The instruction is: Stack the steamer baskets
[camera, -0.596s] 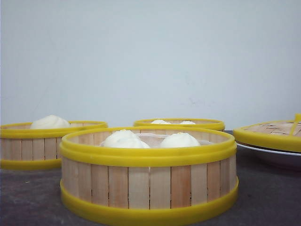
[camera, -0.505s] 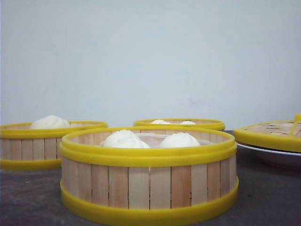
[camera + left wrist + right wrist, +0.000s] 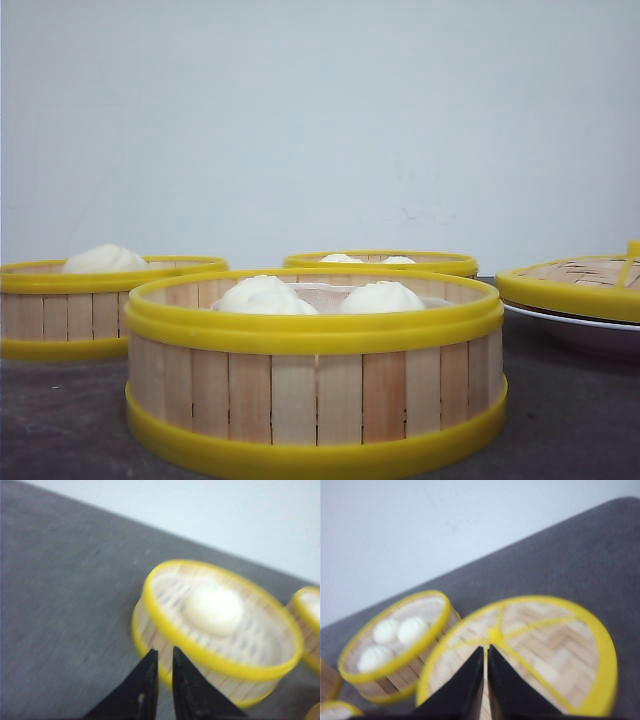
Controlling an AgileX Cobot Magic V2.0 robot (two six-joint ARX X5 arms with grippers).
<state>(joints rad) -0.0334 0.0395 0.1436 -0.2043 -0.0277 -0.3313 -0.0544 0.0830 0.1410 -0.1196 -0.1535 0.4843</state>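
Front view: three round, shallow steamer baskets with walls of pale upright wooden slats and yellow plastic bands at both rims stand apart on the table, none stacked.
Near basket (image 3: 315,370): centre foreground, holding smooth white domed buns (image 3: 320,296) on a pale liner.
Left basket (image 3: 95,305): farther back at the left, with one white bun (image 3: 214,609) resting on its slatted floor.
Far basket (image 3: 385,263): behind the near one, three small white buns inside.
Lid (image 3: 575,282): flat, round, woven of pale strips in a herringbone pattern, yellow rim and yellow spokes meeting at a hub; it lies on a white plate (image 3: 585,328) at the right.
Table (image 3: 60,420): dark grey, matte, faintly mottled.
Wall (image 3: 320,120): plain pale grey-white, a few faint scuffs.
Left gripper (image 3: 163,667): black tapered fingers nearly together with a thin gap, nothing between them, above the left basket's near rim.
Right gripper (image 3: 485,665): black fingers almost touching, empty, above the lid.
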